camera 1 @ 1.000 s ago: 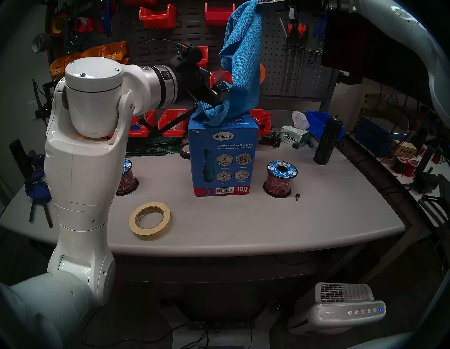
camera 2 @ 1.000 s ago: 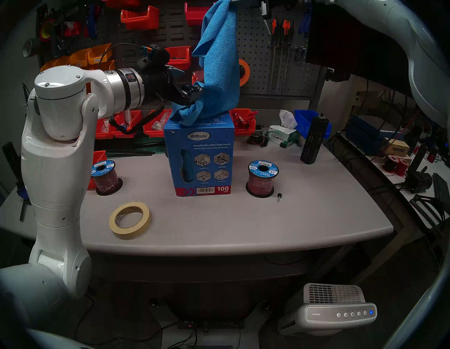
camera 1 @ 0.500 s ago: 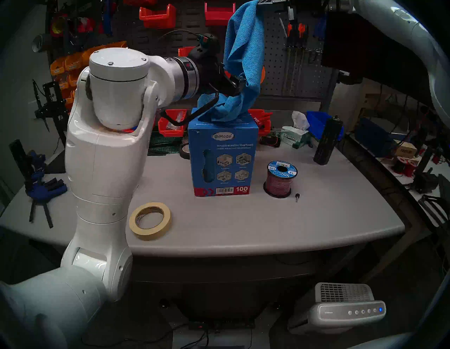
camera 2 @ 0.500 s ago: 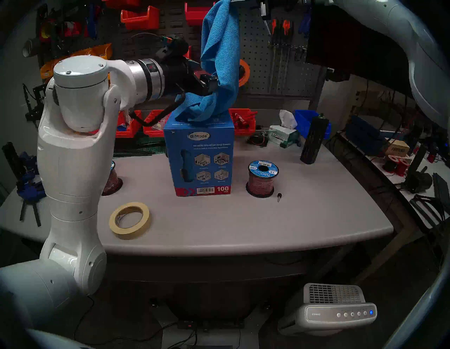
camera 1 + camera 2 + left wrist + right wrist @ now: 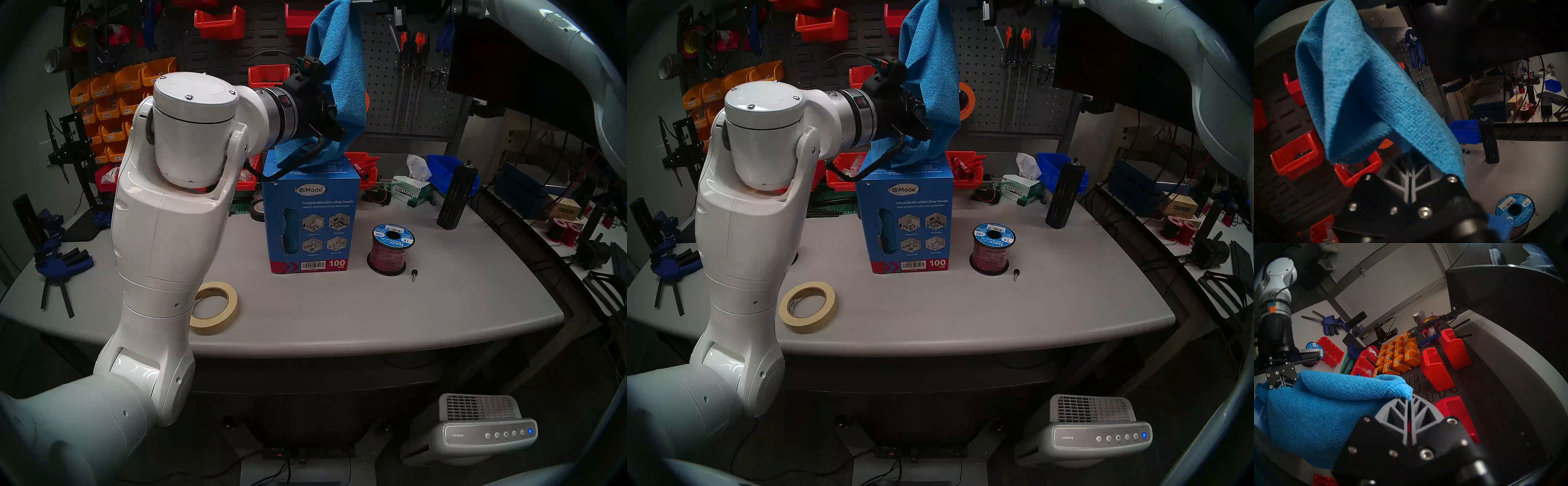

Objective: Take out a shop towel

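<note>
Left hand (image 5: 1411, 171) — grey bench (image 5: 441, 298), pegboard wall (image 5: 383, 68).

From my head views the right gripper (image 5: 1407, 405) is cut off by the top edge, so I can't see there where it pinches the towel (image 5: 342, 68). The towel's lower end hides the left gripper (image 5: 1411, 171) fingertips and the box (image 5: 312, 220) opening. My left arm (image 5: 169, 217) covers part of the tape roll (image 5: 217, 309). Small print on the box is too fine to read. In the left wrist view, the black gripper frame is blurred.
</note>
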